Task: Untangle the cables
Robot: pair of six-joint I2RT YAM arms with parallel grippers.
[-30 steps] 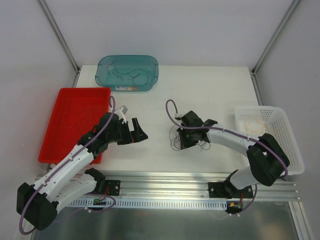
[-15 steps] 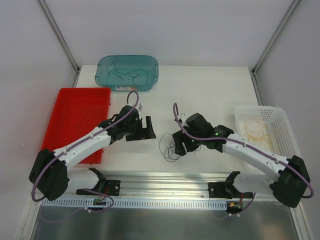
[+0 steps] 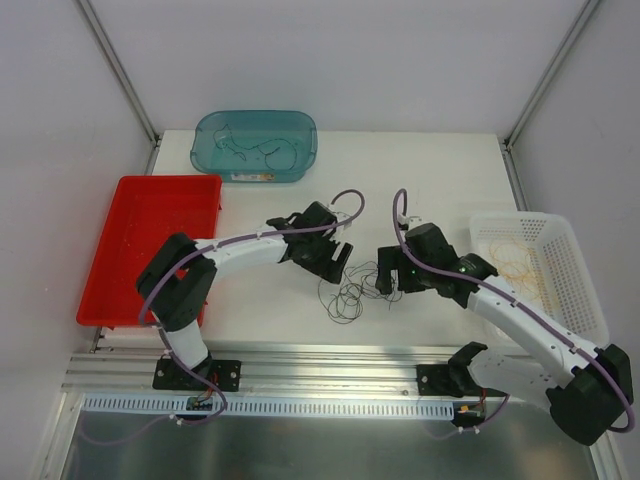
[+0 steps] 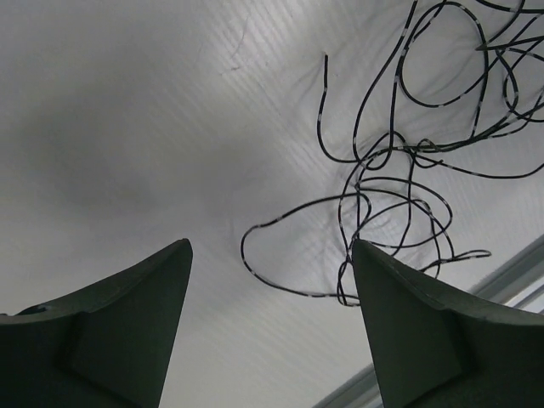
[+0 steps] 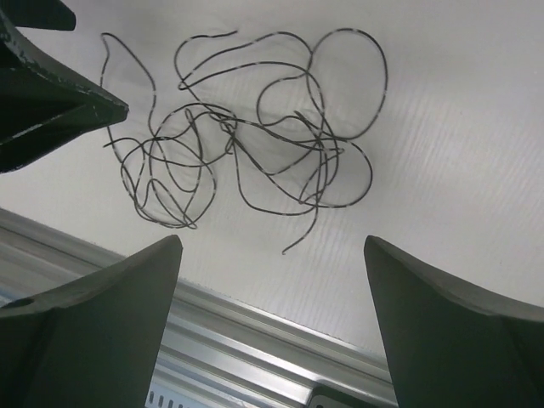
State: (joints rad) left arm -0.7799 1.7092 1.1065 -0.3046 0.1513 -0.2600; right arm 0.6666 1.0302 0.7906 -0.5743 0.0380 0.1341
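The cables form a loose tangle of thin dark wire (image 3: pixel 352 290) lying flat on the white table between my two grippers. My left gripper (image 3: pixel 335 262) hovers at the tangle's left side. In the left wrist view it (image 4: pixel 270 245) is open over bare table, with the wire loops (image 4: pixel 399 170) just past its right finger. My right gripper (image 3: pixel 390 278) sits at the tangle's right side. The right wrist view shows it (image 5: pixel 272 240) wide open and empty, the tangle (image 5: pixel 246 136) spread out ahead of it and the left gripper's dark fingers (image 5: pixel 51 102) at the top left.
A teal tub (image 3: pixel 310 150) holding dark wire stands at the back. A red tray (image 3: pixel 140 240) lies at the left. A white basket (image 3: pixel 590 300) at the right holds a yellow-orange cable (image 3: pixel 515 262). An aluminium rail (image 3: pixel 330 365) runs along the near table edge.
My right gripper opened and let the tangle drop onto the table, then drew back to the right. My left arm swung right up to the tangle, its jaws narrowing a little.
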